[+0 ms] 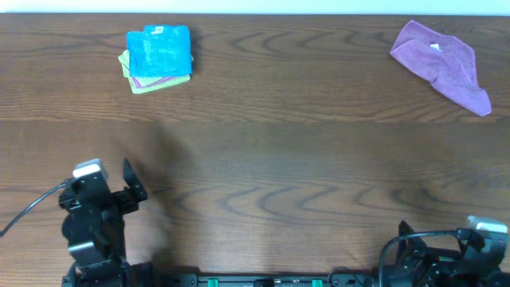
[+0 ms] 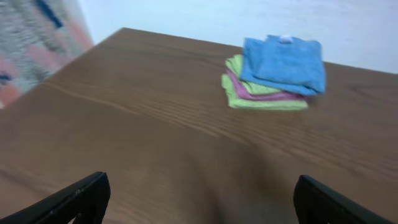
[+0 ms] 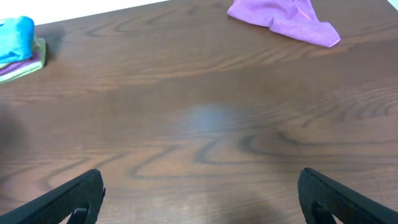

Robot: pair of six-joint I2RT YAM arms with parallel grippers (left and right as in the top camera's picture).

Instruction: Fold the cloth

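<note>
Overhead cut off both arms at the bottom edge; your wrist views showed the left claw and right claw spread wide, pinching nothing. Your cloth lay folded atop a stack far left on the desk; the layers beneath showed only edges. Its white tag was too small to read.

Soft, even light falls on the dark wooden table in the overhead view, which is sharp except for the blurred left arm; a faint, diffuse shadow spreads beside the left arm; the left wrist view is smeared with blur, the cloth soft-edged; the right wrist view is clearer, with a pale sheen at the table's middle, darkening toward its left edge.
</note>
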